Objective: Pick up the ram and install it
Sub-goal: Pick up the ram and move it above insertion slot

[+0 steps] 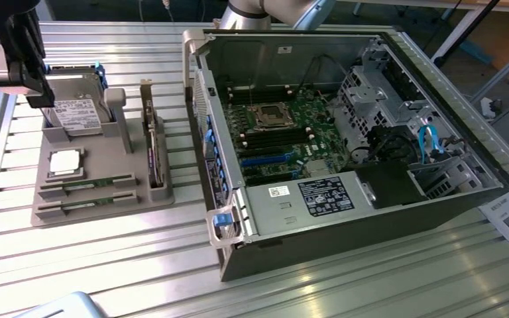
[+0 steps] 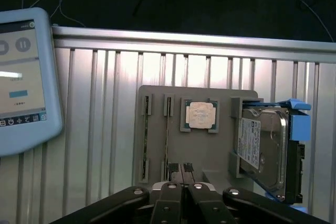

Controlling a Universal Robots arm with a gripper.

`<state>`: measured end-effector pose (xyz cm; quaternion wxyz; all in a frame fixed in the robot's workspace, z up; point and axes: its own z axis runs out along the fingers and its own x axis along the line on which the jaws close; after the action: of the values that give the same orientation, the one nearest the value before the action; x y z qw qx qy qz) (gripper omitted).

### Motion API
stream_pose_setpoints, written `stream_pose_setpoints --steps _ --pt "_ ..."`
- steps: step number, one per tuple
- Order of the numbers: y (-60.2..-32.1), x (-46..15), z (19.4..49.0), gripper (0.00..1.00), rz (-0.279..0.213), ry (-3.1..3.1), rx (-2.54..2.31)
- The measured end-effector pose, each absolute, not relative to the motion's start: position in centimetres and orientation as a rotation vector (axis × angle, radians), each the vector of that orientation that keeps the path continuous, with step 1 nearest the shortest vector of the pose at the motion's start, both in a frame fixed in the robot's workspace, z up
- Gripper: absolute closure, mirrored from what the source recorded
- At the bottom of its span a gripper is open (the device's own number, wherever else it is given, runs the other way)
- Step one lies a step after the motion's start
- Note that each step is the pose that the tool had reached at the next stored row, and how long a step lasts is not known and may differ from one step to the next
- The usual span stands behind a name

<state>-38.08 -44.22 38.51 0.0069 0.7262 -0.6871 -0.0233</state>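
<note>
While the ram (image 1: 87,183) is seated on edge in a slot of the grey holder (image 1: 95,217), its long axis is seen in the exterior view to run from that view's left to its right, parallel to the holder's near edge. A second stick (image 1: 85,203) is set alongside it, nearer that edge. A silver chip (image 1: 66,162) and a standing hard drive (image 1: 77,109) are placed behind them, and an upright card (image 1: 153,152) closes off the sticks' right ends. The gripper (image 1: 34,96) is held above the hard drive, cut off by the frame, its tips hard to make out. The open computer case (image 1: 325,232) is stood just beside the holder. Bare table (image 1: 104,265) is left in front.

From the wrist view, the ram (image 2: 167,135) and the second stick (image 2: 144,135) are reduced to thin edge-on lines beside the chip (image 2: 200,115). The gripper (image 2: 184,179) is shown pressed together with nothing pinched, and the holder's (image 2: 210,150) near side is hidden behind it. A tablet (image 2: 21,77) is cut off at the side.
</note>
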Motion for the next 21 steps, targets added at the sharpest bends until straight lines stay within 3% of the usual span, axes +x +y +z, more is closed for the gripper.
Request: stream_pose_setpoints --steps 21 --pt "-44.3 -38.1 37.3 0.90 -0.071 -2.124 2.296"
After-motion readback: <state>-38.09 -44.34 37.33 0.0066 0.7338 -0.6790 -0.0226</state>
